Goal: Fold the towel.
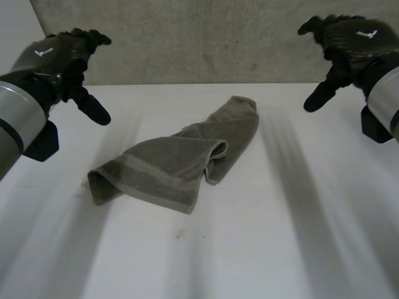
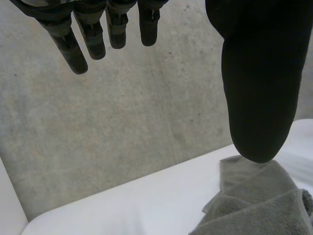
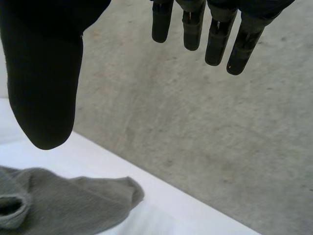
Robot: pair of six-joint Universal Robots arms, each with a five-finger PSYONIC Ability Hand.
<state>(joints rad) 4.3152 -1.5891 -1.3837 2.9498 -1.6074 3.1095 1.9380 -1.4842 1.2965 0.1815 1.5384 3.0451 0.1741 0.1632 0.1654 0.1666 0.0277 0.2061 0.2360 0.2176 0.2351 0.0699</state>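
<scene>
a rumpled grey-green terry towel (image 1: 181, 162) lies loosely bunched on the middle of the flat white table (image 1: 262, 249), slanting from a rolled corner on the left arm's side to a narrow end near the table's far edge. a woven band runs along one long edge, and a fold near the towel's middle curls over into a small loop

the black left hand (image 1: 59, 56) hangs above the table off the towel's left end, well apart from the cloth and touching nothing. in the left wrist view its fingers (image 2: 73, 46) run straight and stand wide from the thumb, with nothing in the gap, and part of the towel lies on the table just beyond the thumb tip

the black right hand (image 1: 349, 37) hangs above the far right part of the table, also well apart from the towel. in the right wrist view its fingers (image 3: 215, 41) are straight and spread wide from the thumb, holding nothing, and the towel's narrow end lies on the table beyond the thumb tip

a rough grey concrete wall (image 1: 187, 37) rises behind the table's far edge
</scene>
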